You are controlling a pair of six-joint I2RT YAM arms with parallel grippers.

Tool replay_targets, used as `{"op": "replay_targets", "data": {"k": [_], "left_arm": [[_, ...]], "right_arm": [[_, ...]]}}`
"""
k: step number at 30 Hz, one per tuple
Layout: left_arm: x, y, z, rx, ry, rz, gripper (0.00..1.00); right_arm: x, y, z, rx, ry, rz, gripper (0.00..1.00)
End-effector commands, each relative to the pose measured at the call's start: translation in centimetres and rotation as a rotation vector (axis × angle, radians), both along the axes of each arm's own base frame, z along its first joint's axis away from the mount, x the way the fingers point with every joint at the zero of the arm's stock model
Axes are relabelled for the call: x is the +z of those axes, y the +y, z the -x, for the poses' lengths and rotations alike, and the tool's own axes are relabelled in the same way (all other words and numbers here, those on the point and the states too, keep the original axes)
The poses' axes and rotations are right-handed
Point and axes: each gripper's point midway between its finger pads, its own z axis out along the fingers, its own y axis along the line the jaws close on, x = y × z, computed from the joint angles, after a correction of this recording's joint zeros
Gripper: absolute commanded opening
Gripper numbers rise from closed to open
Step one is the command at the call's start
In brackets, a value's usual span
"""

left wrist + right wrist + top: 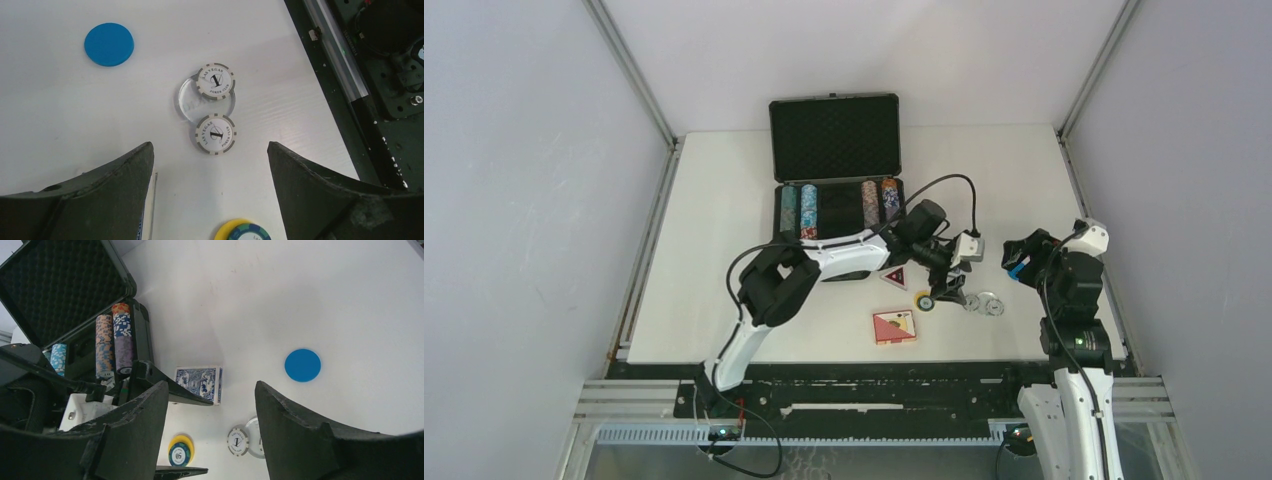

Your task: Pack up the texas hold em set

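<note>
Left pincer (210, 146) gapes empty over grey chips (215, 134); right pincer (211, 386) likewise wide, empty.

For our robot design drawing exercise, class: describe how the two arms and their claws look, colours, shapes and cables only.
The left arm and right arm have white shells joined by chunky black joints. A thin black cable loops above the left wrist, beside a white boxy camera block. The left claw and right claw each have two broad, dark, matt wedge-shaped fingers.
</note>
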Motion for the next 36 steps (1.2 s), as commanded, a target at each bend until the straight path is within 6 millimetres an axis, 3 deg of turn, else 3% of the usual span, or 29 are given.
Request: {"op": "replay_targets", "data": {"k": [1,19,28,36], "left_arm": [[1.1,-1.8,1.0,0.005,0.026,0.062,0.88],[-1.4,-1.5,-0.2,0.126,-0.046,0.059,0.9],[-2.0,-1.3,-0.2,0.127,-0.057,0.066,0.9],[-2.8,-1.8,-0.7,0.131,-0.068,0.066,0.9]], "right_arm": [[1.4,0.0,-0.5,0.009,-0.059,0.008,0.72],[1.3,0.7,-0.4,0.046,-0.06,0.001,0.72],[3.9,-0.5,0.7,-0.033,-0.186,0.012,0.7],[3.9,-0.8,0.8,-0.066,-0.186,-0.014,0.63]]}}
